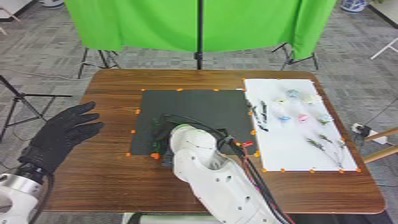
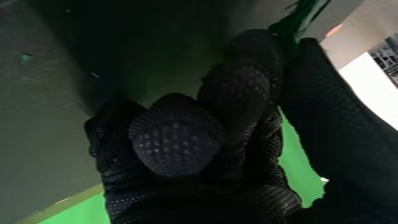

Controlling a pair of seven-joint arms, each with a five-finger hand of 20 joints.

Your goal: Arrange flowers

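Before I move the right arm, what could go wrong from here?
The green piece could slip: the right hand seems to pinch it only near the tips. Swinging right might brush the loose flowers on the white sheet. The arm covers part of the black mat, so a misplacement might go unseen.

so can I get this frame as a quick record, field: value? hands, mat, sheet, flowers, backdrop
left_hand: open, by the table's left side
right_hand: over the dark mat, near a dark green piece; grip unclear
dark_mat: middle of table, orange marks at its edges
white_sheet: right of mat
flowers: lying on sheet, including a pink flower and a blue flower
backdrop: green cloth behind table
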